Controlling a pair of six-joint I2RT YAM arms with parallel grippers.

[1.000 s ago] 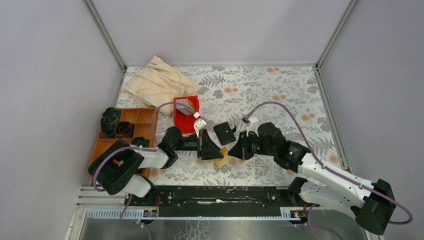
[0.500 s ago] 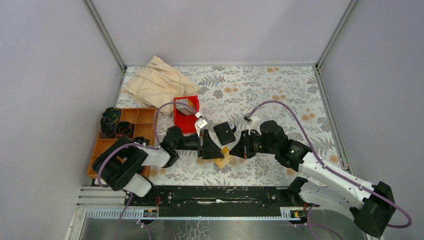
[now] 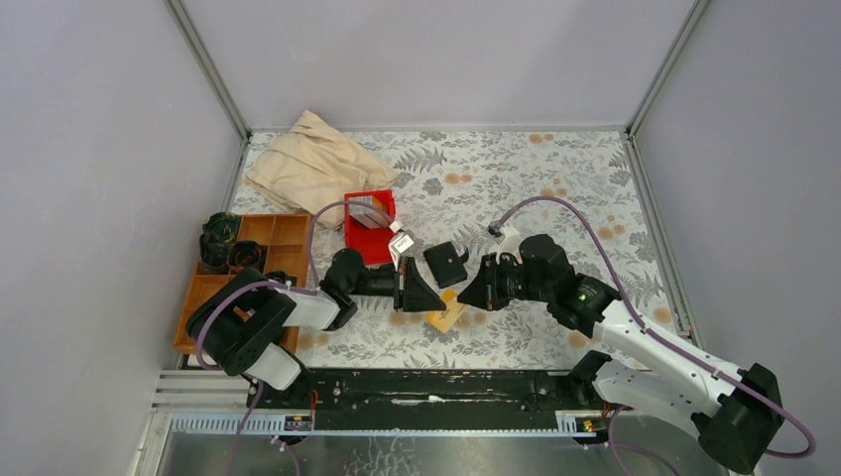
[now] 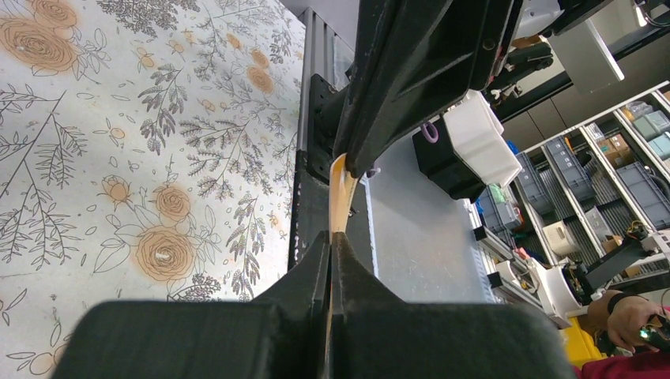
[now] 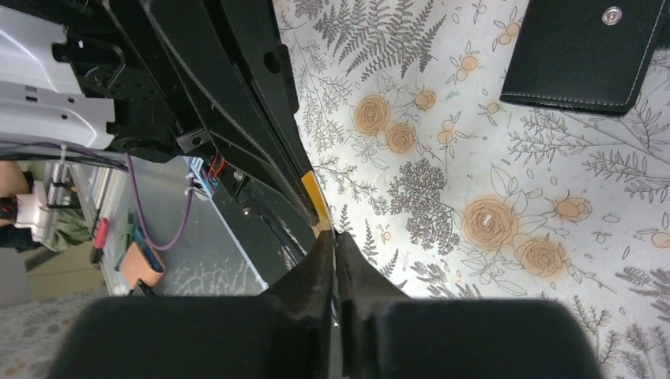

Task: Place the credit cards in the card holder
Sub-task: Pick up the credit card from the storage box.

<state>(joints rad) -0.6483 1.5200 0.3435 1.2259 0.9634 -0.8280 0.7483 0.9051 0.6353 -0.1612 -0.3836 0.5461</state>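
Top external: jaws raised, tip-to-tip, pinching tan card (image 3: 446,315).

Plain grey walls (image 3: 426,59) stand on the left, right and far sides. Thin metal posts (image 3: 208,69) run up the far corners. The table (image 3: 516,169) has a cloth with grey leaves and orange flowers. Past its near edge stand shelves (image 4: 612,162) full of boxes.
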